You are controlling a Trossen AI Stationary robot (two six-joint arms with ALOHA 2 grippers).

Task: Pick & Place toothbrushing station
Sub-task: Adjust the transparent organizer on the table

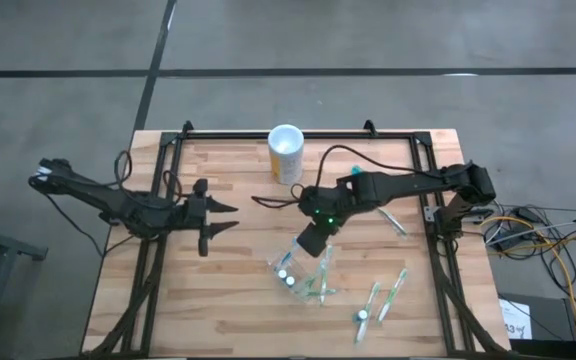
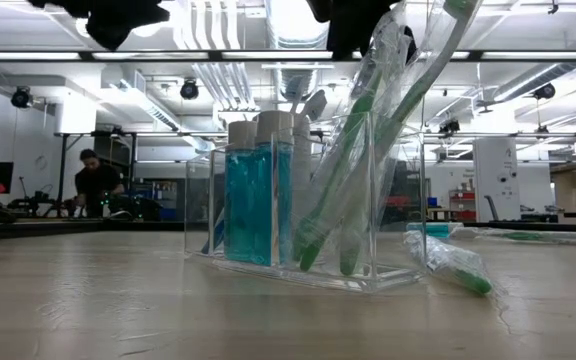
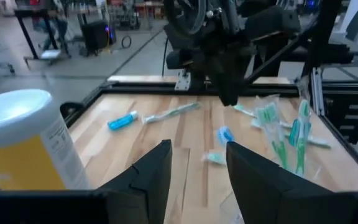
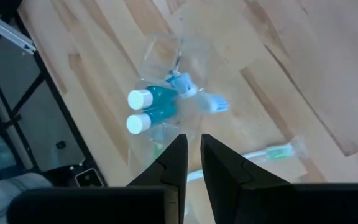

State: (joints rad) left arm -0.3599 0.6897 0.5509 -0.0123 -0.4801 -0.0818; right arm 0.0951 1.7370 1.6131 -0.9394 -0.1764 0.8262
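Right pincer (image 1: 310, 243) over 2 bottles (image 4: 148, 109)

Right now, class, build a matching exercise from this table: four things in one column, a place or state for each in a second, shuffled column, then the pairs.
Things:
1. yellow cup
2. toothbrushing station
3. left pincer
4. right pincer

Places or states:
A. open, empty, left of the table's middle
B. clear, holding two blue white-capped bottles and green toothbrushes
C. at the table's far edge
D. nearly shut on a toothbrush, just above the clear holder

Pairs: 1-C, 2-B, 3-A, 4-D
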